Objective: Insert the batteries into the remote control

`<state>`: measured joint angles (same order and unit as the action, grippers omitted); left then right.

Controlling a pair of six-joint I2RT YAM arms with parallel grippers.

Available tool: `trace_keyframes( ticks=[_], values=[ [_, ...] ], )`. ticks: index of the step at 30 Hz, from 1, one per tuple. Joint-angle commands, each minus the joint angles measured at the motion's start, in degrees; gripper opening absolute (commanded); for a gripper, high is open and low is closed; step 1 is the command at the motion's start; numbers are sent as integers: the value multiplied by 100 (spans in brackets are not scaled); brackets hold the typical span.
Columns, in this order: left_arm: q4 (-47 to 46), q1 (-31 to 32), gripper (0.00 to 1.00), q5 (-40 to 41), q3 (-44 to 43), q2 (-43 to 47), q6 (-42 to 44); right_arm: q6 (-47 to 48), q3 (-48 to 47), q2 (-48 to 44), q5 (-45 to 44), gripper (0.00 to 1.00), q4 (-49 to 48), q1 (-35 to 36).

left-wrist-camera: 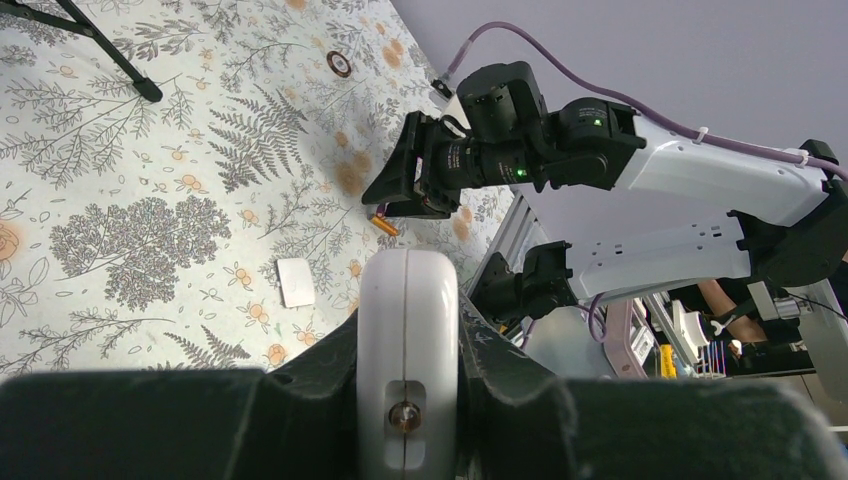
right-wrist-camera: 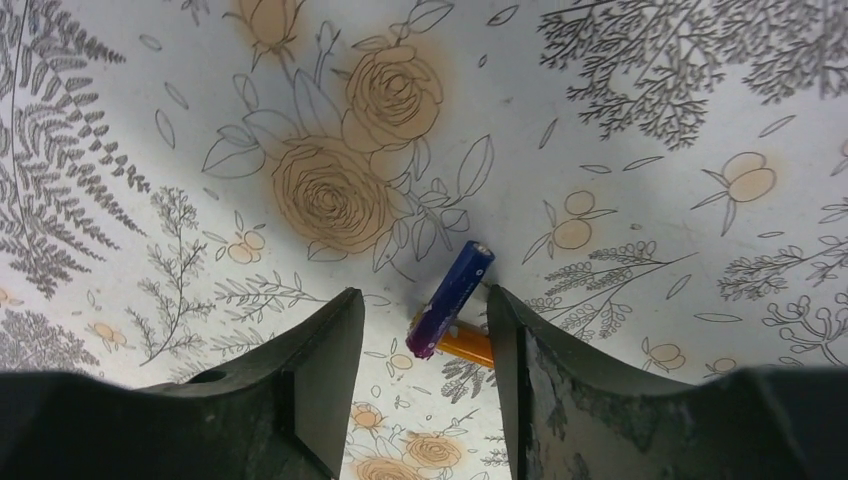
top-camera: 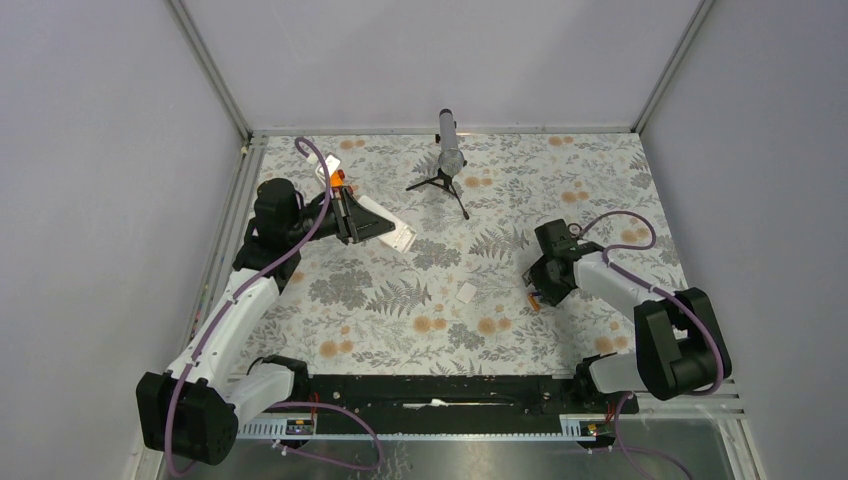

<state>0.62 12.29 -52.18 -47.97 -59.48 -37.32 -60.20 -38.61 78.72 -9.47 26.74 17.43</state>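
The remote control (left-wrist-camera: 408, 350) is smooth, glossy white plastic. My right fingers (right-wrist-camera: 300, 400) are matt black plastic. The blue-purple battery (right-wrist-camera: 455, 298) has a shiny wrap, as does the orange battery (right-wrist-camera: 467, 345) at its five o'clock. The floral table cover (right-wrist-camera: 600, 120) looks matt.

1. The top view looks steeply down from high over the near edge, taking in the whole table (top-camera: 420, 340).
2. The left wrist view looks past its remote control (left-wrist-camera: 408, 330) across the table towards the right gripper (left-wrist-camera: 392, 200).
3. The right wrist view faces down, close; both wrist views share the orange battery (right-wrist-camera: 470, 346).
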Motion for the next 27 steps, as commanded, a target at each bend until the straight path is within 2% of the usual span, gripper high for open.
trace_keyframes(
  ticks=[1, 7, 15, 18, 24, 27],
  values=[
    [-400, -43, 0, -20, -161, 97, 32, -421, -116, 80, -647, 55, 356, -68],
    [-367, -43, 0, -37, -226, 6, 90, -480, -239, 336, -717, 44, 364, -91],
    [-341, -44, 0, 4, -279, -28, 127, -466, -375, 609, -700, 16, 358, -91],
    [-339, -52, 0, 15, -290, -37, 126, -445, -389, 584, -767, 9, 365, -91],
    [-391, -52, 0, 40, -289, -14, 77, -284, -577, 255, -804, 6, 339, -91],
    [-698, -52, 0, 27, -193, 35, -77, -94, -690, -129, -670, 6, 200, -91]
  ],
)
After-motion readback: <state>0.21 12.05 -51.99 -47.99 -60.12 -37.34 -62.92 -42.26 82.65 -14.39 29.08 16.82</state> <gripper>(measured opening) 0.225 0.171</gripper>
